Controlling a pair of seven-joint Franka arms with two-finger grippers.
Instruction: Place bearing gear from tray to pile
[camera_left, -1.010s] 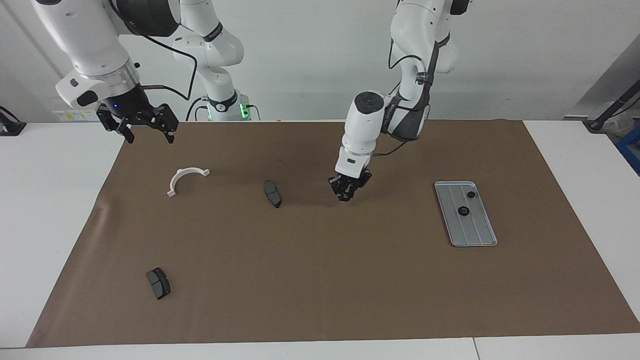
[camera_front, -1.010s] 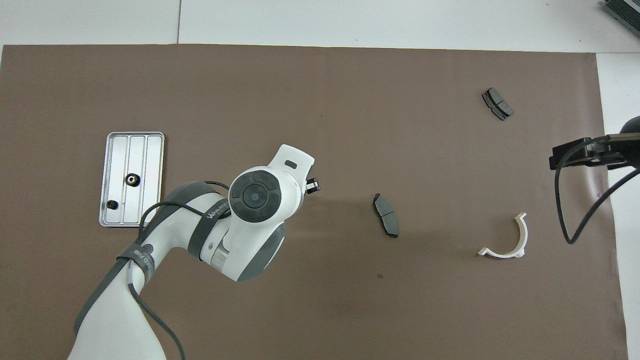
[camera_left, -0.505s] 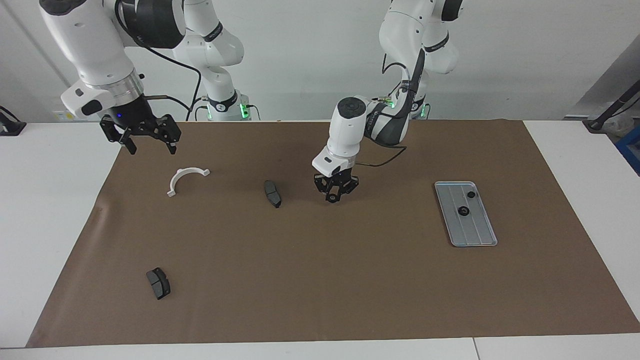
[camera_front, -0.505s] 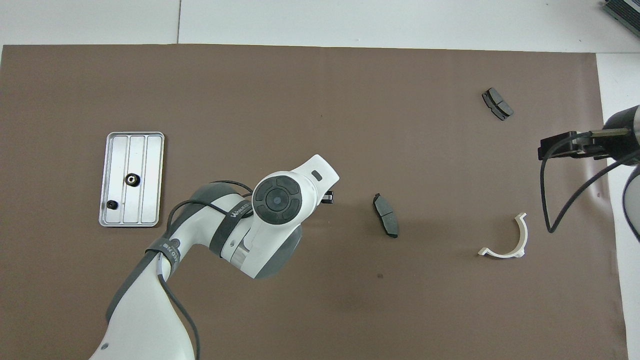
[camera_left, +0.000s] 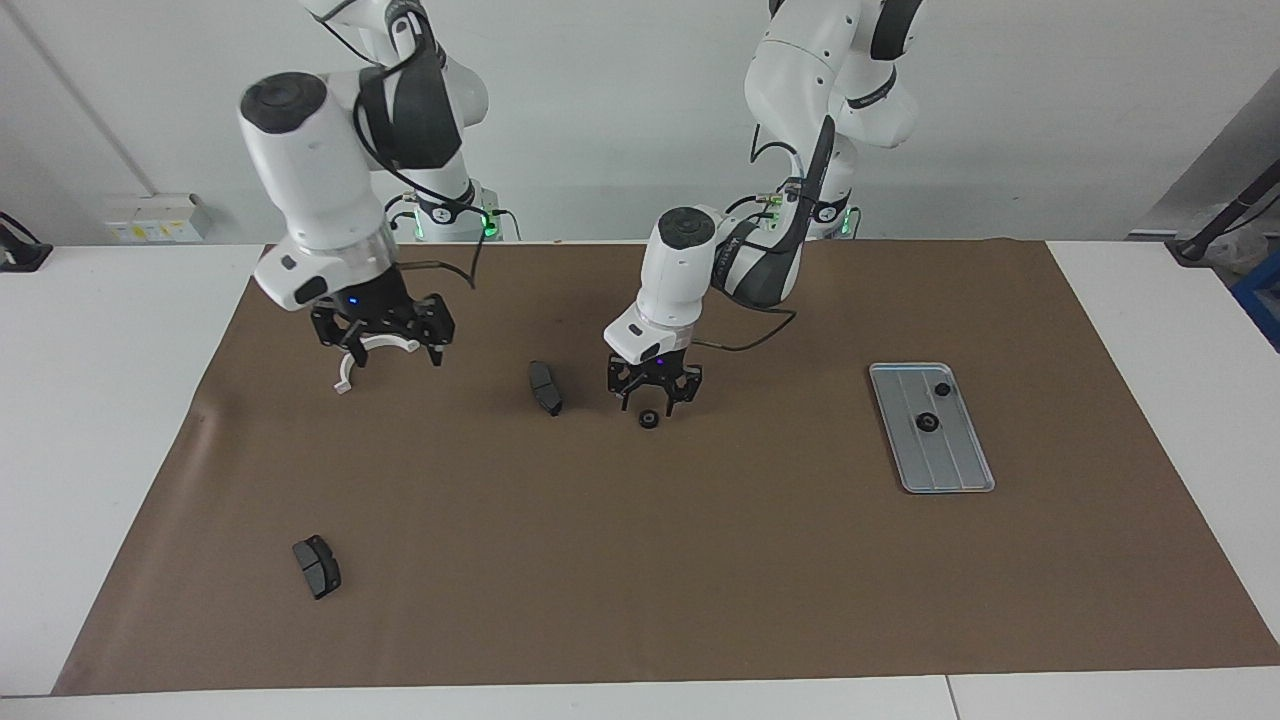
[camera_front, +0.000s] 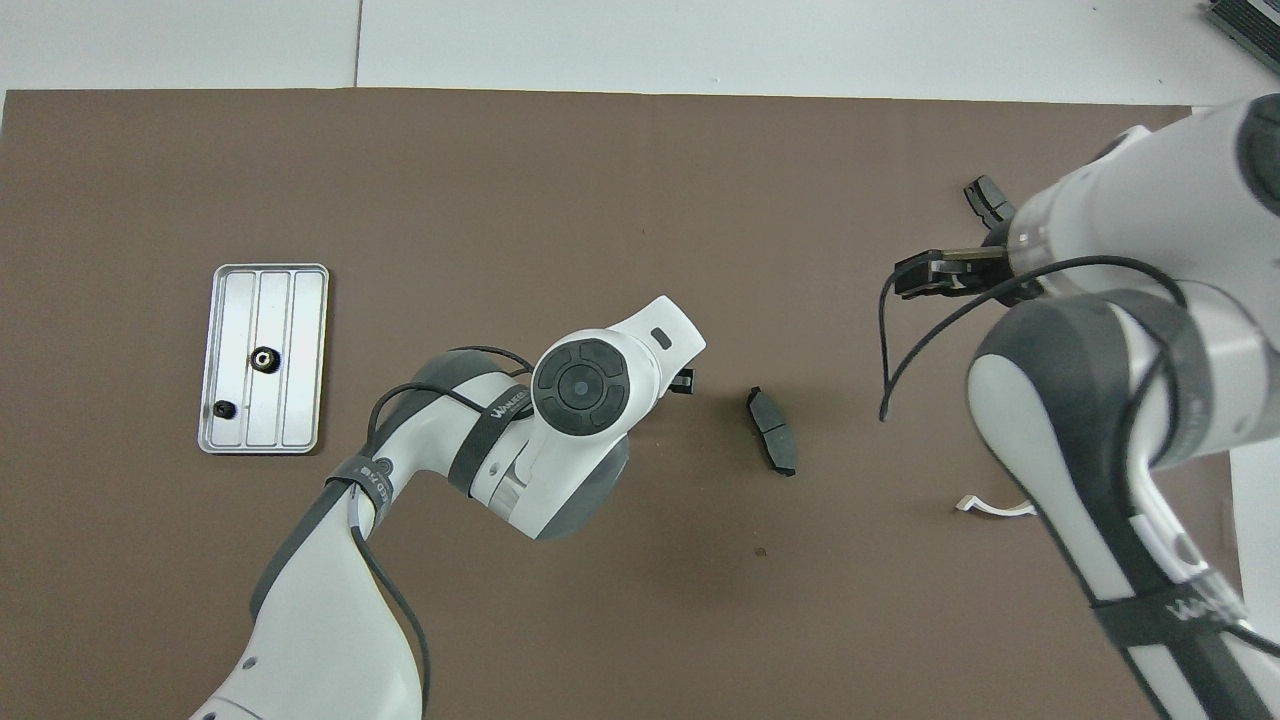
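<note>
A small black bearing gear (camera_left: 648, 419) lies flat on the brown mat (camera_left: 640, 560), directly below the left gripper (camera_left: 655, 398) and free of it; the gripper's fingers stand spread on either side above the gear, holding nothing. That is the relation the next move turns on: the gear sits straight under the fingertips, so my guess is the left arm only needs to lift clear. The gear is round, with no long axis to line up. The overhead view hides it under the left arm's wrist.

Beside the gear, toward the right arm's end, lies a dark grey brake pad (camera_left: 545, 388), a matte curved slab lying slantwise. The gear now sits near it, at the pile's edge.

Well apart from the left gripper, toward the left arm's end, rests the tray (camera_left: 975, 470), a ribbed grey-blue metal rectangle with rounded corners. Two more black gears (camera_left: 927, 421) remain in it, one near the middle, one by a corner.

The right gripper (camera_left: 383, 350) hangs with fingers spread high over the mat, clear of the white half-ring bracket (camera_left: 344, 381), a smooth plastic arc. A second brake pad (camera_left: 316, 566) lies well apart from both grippers
</note>
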